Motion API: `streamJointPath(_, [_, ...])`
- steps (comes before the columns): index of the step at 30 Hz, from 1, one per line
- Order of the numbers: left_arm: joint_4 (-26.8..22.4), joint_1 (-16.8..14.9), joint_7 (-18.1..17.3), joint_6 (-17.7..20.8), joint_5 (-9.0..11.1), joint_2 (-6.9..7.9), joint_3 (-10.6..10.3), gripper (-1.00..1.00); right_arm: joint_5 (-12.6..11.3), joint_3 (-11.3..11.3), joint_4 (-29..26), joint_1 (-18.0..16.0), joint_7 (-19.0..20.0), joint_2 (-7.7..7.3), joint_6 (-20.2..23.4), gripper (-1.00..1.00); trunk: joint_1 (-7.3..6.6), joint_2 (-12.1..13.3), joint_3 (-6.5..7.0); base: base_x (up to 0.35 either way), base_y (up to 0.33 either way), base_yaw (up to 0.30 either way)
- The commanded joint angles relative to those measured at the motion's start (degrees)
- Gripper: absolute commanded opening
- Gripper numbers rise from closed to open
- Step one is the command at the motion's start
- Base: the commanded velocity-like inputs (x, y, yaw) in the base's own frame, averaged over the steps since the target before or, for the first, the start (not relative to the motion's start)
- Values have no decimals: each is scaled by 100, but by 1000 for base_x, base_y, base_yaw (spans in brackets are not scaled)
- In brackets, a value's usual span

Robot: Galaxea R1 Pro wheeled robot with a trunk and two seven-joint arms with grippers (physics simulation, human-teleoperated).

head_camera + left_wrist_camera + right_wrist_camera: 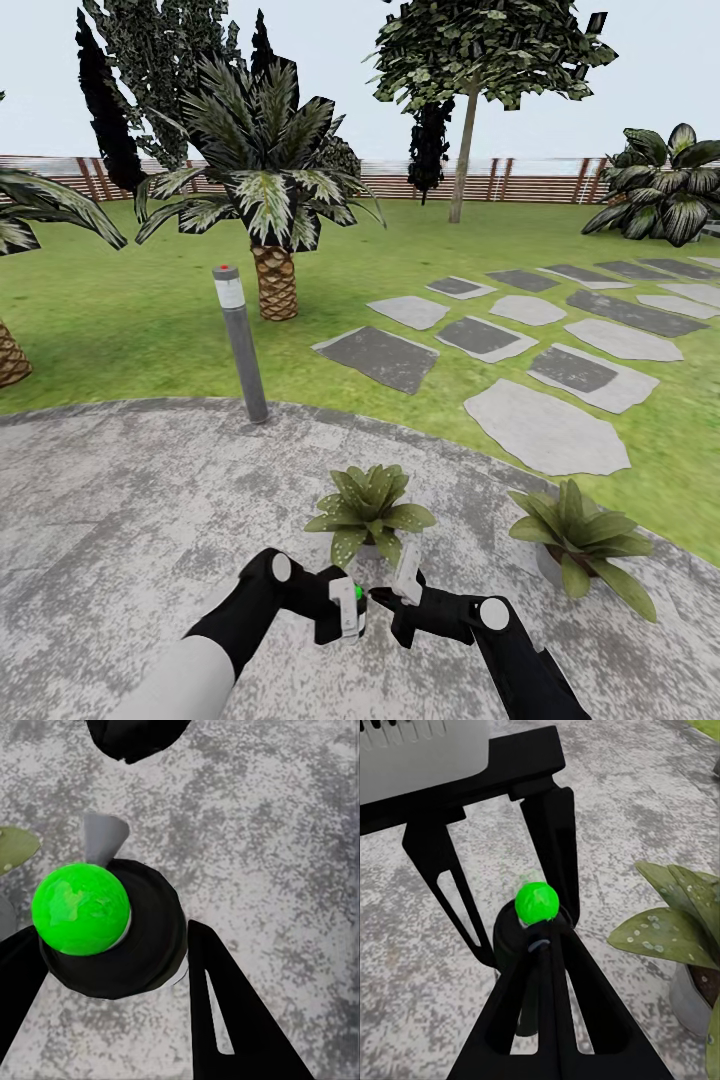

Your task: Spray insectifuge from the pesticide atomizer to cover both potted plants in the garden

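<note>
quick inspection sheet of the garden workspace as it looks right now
surface: round grey paved patio, speckled, bordered by lawn with grey stepping stones
job's things: pesticide atomizer upright between the left gripper's fingers, green tip up; two potted plants on the patio, one just beyond the grippers, the other further right
clutter: nothing seen
grippers: left gripper shut on the atomizer; right gripper shut, its fingertips at the bottle's green tip
cables: nothing seen
surroundings: grey bollard light at the patio edge, palm, trees, brown slatted fence behind
</note>
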Motion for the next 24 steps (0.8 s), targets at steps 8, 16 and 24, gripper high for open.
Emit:
streamJointPath(8, [-6,-2,-7,-57,-50,-34,4,-100,46,-20,-6,-3,21,7,-30,-100,-1,-2,-5,0,0,0])
streamJointPath(16, [-13,-2,-15,-64,-50,-59,4,-100,46,-20,-6,-3,21,7,-30,-100,-1,-2,-5,0,0,0])
streamJointPath(24, [-7,-2,-56,-146,-50,-59,8,-100,46,-20,-4,-3,21,7,-30,-100,-1,-2,-5,0,0,0])
